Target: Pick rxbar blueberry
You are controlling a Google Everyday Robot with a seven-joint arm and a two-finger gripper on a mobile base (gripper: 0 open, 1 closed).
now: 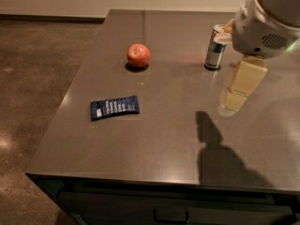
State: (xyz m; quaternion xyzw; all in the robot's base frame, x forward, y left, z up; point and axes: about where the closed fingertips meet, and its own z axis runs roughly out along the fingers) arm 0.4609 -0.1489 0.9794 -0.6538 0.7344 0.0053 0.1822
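— Now, where is the rxbar blueberry (115,108)?
— Flat on the worktop (159,144), left of centre, below the apple (138,55). Tool (228,106): right side, well apart; open.

The counter (164,139) is showing a smooth, dark, softly reflecting top. The snack bar (115,108) is lying in a slightly glossy blue wrapper. The apple (138,55) is gleaming, smooth-skinned. The can (215,47) is shining like metal. The pincer (234,97), hanging over the counter's right side near the can, is looking like matt cream plastic.
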